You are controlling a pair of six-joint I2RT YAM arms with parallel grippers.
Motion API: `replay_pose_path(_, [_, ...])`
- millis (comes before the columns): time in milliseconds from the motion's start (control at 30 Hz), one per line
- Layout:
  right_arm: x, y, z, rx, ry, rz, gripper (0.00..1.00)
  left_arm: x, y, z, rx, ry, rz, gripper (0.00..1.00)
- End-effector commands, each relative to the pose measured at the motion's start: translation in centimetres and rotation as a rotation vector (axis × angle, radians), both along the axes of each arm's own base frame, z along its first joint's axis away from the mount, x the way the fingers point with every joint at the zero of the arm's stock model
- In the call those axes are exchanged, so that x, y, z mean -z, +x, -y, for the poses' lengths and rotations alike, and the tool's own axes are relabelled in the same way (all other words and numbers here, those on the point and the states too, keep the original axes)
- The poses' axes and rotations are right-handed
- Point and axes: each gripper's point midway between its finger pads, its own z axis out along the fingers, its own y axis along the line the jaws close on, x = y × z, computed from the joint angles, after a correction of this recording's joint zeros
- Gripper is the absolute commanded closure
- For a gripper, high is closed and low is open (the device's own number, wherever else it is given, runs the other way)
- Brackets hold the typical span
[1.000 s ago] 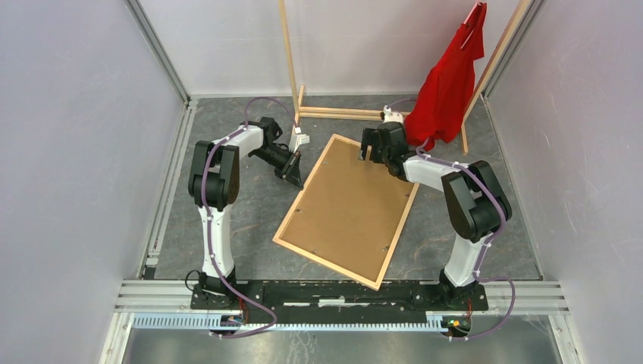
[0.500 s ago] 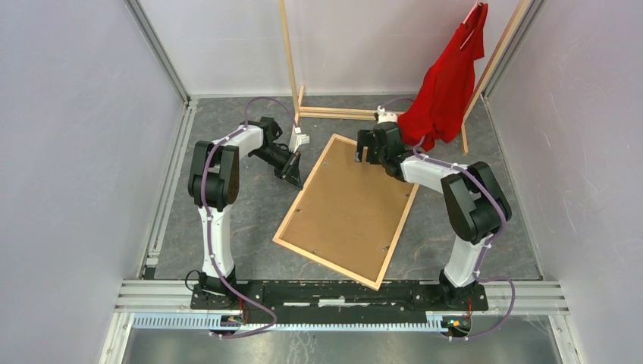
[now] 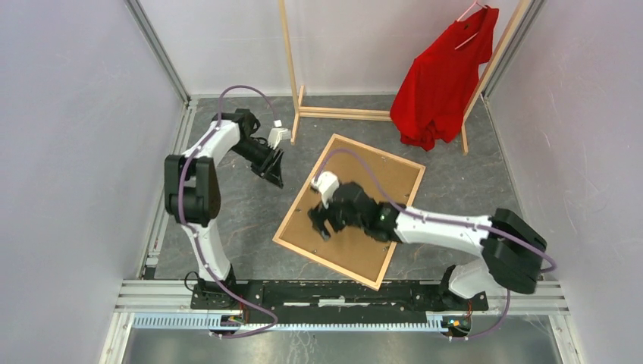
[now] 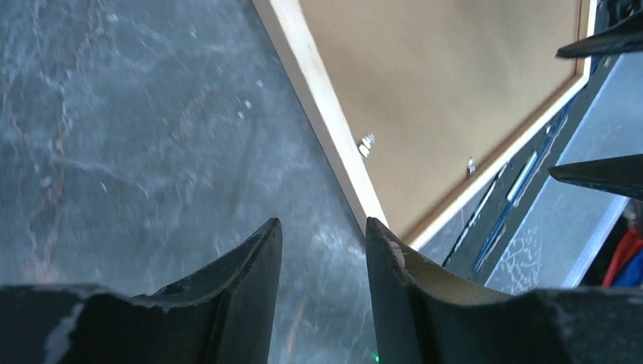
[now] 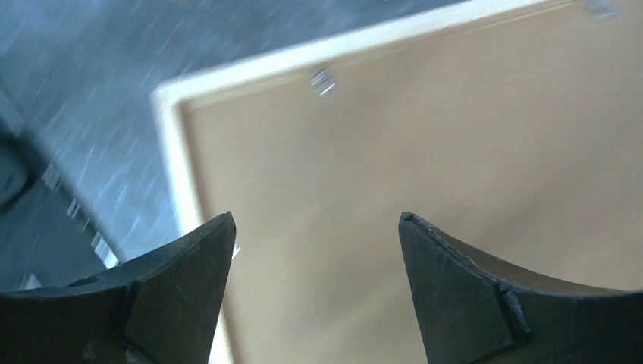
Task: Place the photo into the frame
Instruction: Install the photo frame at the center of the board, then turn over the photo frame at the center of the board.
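Overhead, frame: the large, thin, light-wood picture frame [image 3: 326, 263] lies flat on the grey marbled counter [image 3: 235, 220], back side up. A brown cardboard backing board [image 3: 379, 178] fills it. Its long axis runs far to near, with the near end swung to the left.
Overhead, photo: the photo shows nowhere, and I cannot tell whether it lies under the board.
Overhead, right fingers [image 3: 318, 227]: they hang over the near-left part of the board, just inside the left long rail. This arm is plainly the nearer one.
Overhead, left fingers [image 3: 274, 176]: they are off the frame, over bare counter, near the far half of that same rail but apart from it.
Left wrist, left fingers [image 4: 250, 288]: parted by a narrow gap, with nothing between them and only counter [image 4: 114, 114] below.
Left wrist, frame: the rail [image 4: 326, 114] lies ahead and to the right of the fingers, slanting away from them. A small metal tab [image 4: 367, 144] sits at its inner edge, with the board [image 4: 440, 91] beyond.
Right wrist, right fingers [image 5: 189, 288]: spread wide and empty; the view is blurred.
Right wrist, frame: the board [image 5: 379, 152] lies directly below and ahead. A frame corner sits up and to the left, and a metal tab [image 5: 324, 80] sits by the far rail [image 5: 303, 57].
Likely hinge of the next move: the tabs along the rails, which the right fingers seem better placed to reach.
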Motion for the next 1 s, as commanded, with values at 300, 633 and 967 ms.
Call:
replay_pose_path(300, [5.2,-13.8,4.1,-0.251,-0.228,-0.076,0.23,-4.5,-6.8,-2.3,0.144,0.052,0.150,0.39])
replay_pose_path(633, [7.1,-15.8,5.0,-0.240,-0.314,-0.031,0.33,-5.9,-9.2,-3.6,0.260,0.082,0.333,0.27])
replay_pose_path(967, [7.1,-14.7,4.1,-0.193,-0.365,0.055,0.83,-5.3,-10.9,-4.1,0.319,0.086,0.479,0.01])
